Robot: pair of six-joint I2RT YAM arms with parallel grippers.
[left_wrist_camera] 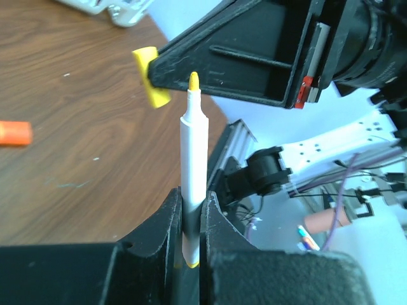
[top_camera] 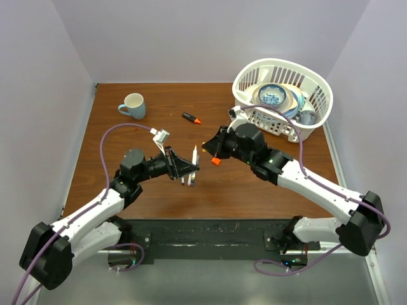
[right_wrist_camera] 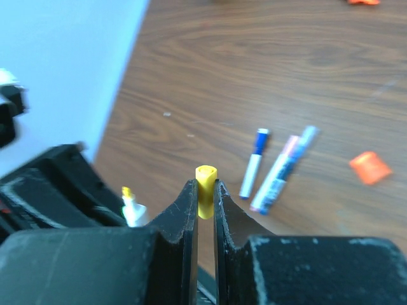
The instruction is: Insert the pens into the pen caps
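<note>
Wood tabletop (top_camera: 254,190) — left tool (left_wrist_camera: 191,204) grips white pen (left_wrist_camera: 193,159) (yellow tip); right tool (right_wrist_camera: 205,192) pinches yellow cap (right_wrist_camera: 205,173).

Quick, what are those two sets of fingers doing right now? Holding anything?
Left fingers: closed on a white pen, yellow tip up.
Right fingers: closed on a yellow cap.

yellow cap (right_wrist_camera: 205,181) half hidden between fingers (right_wrist_camera: 182,223), lying pens (right_wrist_camera: 278,170) blurred

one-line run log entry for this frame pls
left gripper: shut on yellow-tipped pen | right gripper: shut on yellow cap | pen tip near cap, not inserted
</note>
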